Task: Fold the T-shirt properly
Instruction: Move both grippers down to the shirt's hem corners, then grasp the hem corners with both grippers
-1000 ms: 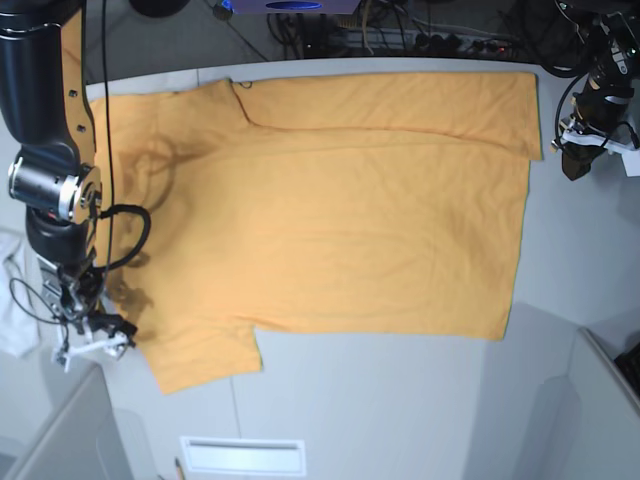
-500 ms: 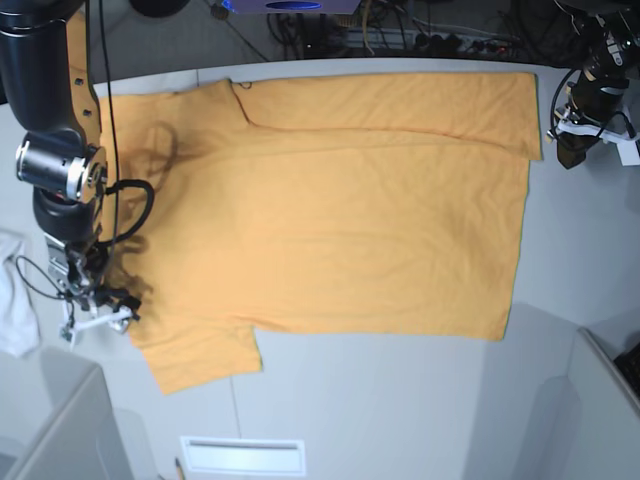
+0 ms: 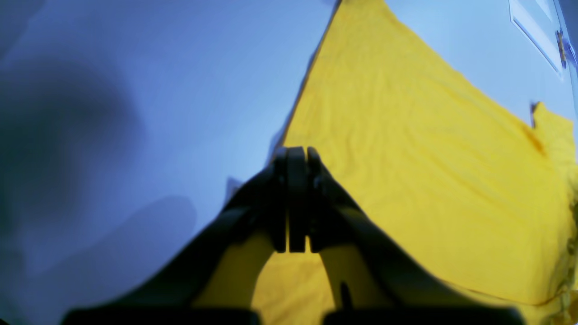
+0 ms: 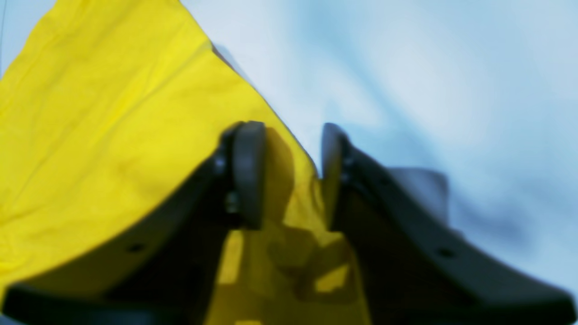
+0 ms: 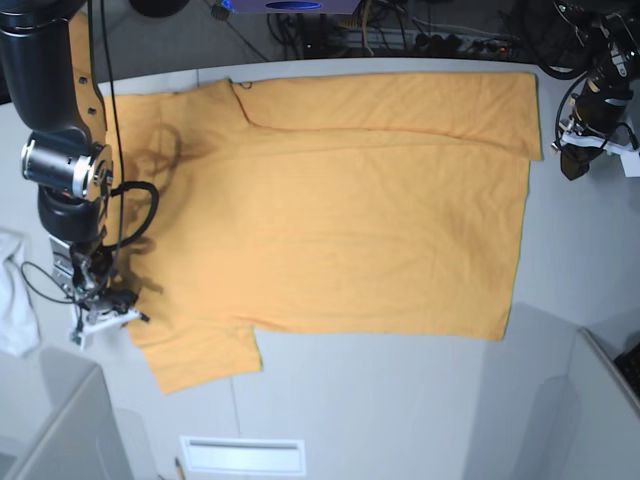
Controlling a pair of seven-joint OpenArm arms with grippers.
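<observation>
The right gripper (image 4: 291, 176) has its jaws partly apart, straddling the sleeve edge of the large yellow-orange cotton T-shirt (image 5: 340, 210), spread flat on the pale grey table (image 5: 400, 400). The left gripper (image 3: 296, 203), pressed together, hovers beside the shirt's hem corner.

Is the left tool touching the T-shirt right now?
No: the left tool hangs shut beside the T-shirt, over bare table.

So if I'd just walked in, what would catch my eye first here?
Most likely the big yellow-orange T-shirt, spread flat over most of the pale table. Next, the dark arm at the left of the base view, its right gripper straddling the edge of a sleeve with a gap between its jaws. Across the table, the left gripper hangs shut beside the shirt's hem corner.
</observation>
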